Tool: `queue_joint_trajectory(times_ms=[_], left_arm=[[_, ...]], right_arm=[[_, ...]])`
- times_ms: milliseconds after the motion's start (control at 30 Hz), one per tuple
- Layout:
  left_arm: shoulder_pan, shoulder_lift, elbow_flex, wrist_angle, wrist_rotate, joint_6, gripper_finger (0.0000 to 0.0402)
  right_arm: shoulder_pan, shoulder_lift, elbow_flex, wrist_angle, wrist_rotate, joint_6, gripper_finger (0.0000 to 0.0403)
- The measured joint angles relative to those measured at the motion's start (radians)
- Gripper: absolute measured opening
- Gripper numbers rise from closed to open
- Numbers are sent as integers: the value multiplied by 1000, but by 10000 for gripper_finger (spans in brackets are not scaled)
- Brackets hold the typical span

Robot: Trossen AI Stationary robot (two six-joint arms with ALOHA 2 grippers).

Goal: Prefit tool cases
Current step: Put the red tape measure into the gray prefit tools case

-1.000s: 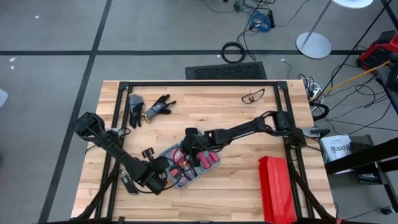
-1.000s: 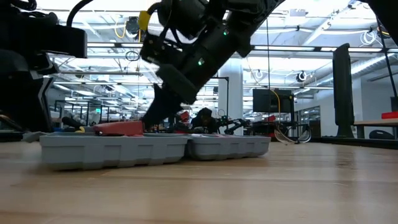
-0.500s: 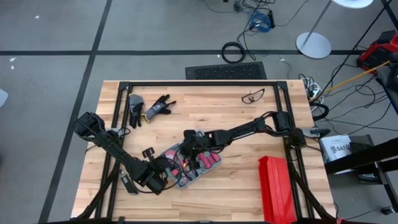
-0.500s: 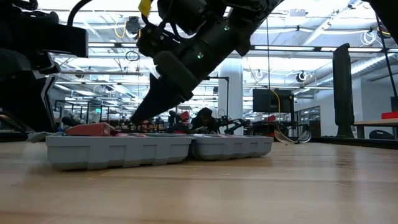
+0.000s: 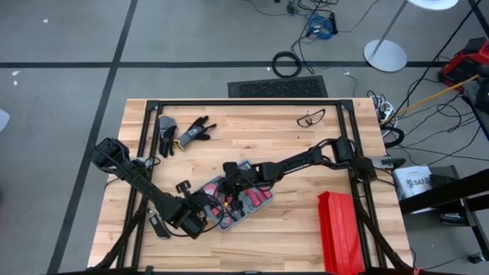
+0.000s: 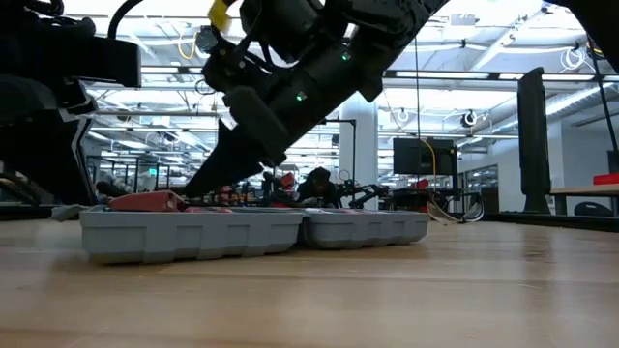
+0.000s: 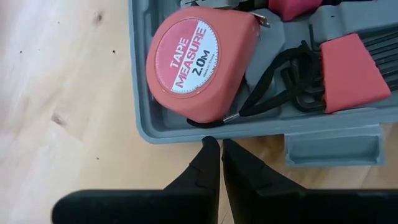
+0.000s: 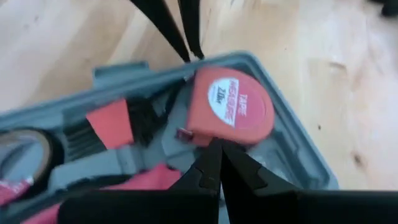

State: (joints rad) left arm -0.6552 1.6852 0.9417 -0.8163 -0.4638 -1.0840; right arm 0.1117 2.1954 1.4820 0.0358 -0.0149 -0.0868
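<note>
The tool case (image 5: pixel 243 206) lies open on the wooden table, its grey slots up. A red tape measure (image 7: pixel 193 62) sits in the corner slot, next to black hex keys in a red holder (image 7: pixel 351 71). My left gripper (image 7: pixel 214 142) is shut, its tips at the case's outer rim beside the tape measure. My right gripper (image 8: pixel 214 144) is shut too and reaches over the case from the far right, tips at the tape measure (image 8: pixel 230 106). In the low view my right gripper (image 6: pixel 193 188) slants down just behind the tape measure (image 6: pixel 145 201). My left gripper sets its shut fingertips against the case's outer rim (image 7: pixel 208 134) at the corner that holds the tape measure. The fingers slant down at it from the table's near left. The case lies flat on the table. My right gripper presses its shut fingertips on the tape measure's edge (image 8: pixel 214 134), on the side toward the case's middle. The fingers slant down from the table's far right. The tape measure lies in its slot.
A long red ribbed box (image 5: pixel 340 233) stands at the near right of the table. Dark work gloves (image 5: pixel 183 131) lie at the far left and safety glasses (image 5: pixel 311 118) at the far right. Black frame rails run along the table's edges.
My right gripper has tipped flatter and gone a little toward the table's near left, along the case toward the tape measure. The tape measure now lies at the case's end. The case has slid slightly.
</note>
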Motion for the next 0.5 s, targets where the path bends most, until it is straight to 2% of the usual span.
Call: queue_joint_trajectory(times_ms=[500], left_arm=[[0, 0, 1, 56, -13, 39, 22]], right_arm=[[-26, 57, 0, 107, -13, -30, 0]])
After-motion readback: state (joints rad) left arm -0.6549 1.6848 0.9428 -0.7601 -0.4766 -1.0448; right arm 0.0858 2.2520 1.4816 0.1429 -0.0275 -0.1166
